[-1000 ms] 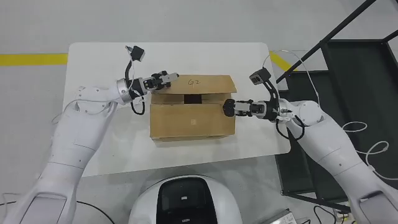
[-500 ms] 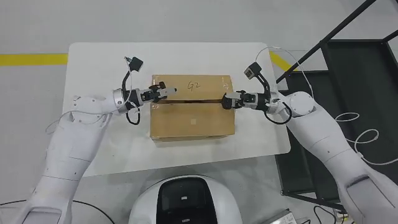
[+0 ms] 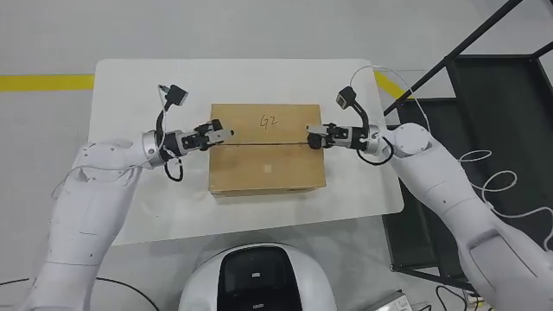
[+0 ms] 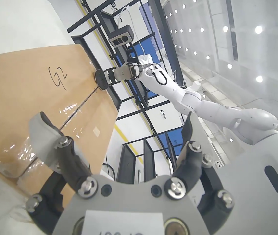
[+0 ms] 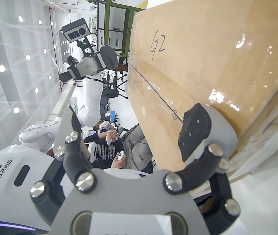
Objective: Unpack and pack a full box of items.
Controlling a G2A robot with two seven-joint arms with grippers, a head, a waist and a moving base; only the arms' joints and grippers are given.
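Sitting toward the front of the white table (image 3: 181, 207), the cardboard box (image 3: 267, 149) is shut. Its near flap (image 3: 267, 171) lies flat and meets the far flap (image 3: 238, 121) along a seam (image 3: 267, 143) across the middle of the top. The two grippers are at the ends of that seam. The left gripper (image 3: 216, 132) is at the left end, spread wide and holding nothing, with one finger (image 4: 43, 133) over the taped end of the lid. I cannot tell whether it presses down or only hovers. The right gripper (image 3: 314, 136) is at the right end, also spread and empty, its ribbed pad (image 5: 195, 130) over the lid. Beyond the seam the far flap, which carries a handwritten mark (image 3: 270, 121), lies level. Past it come bare table and a yellow line (image 3: 43, 82) on the floor.

A second ago the far flap stood raised, with a dark gap into the box. The left gripper was up on that flap, and the right gripper was lower, beside the near flap. Half a second ago the gap had narrowed to a line. Now the left gripper has drawn back to the box's end and the right has come down. The closing step looks done, so the packing seems nearly finished. The seam looks unsealed, though, and the flaps could lift again.
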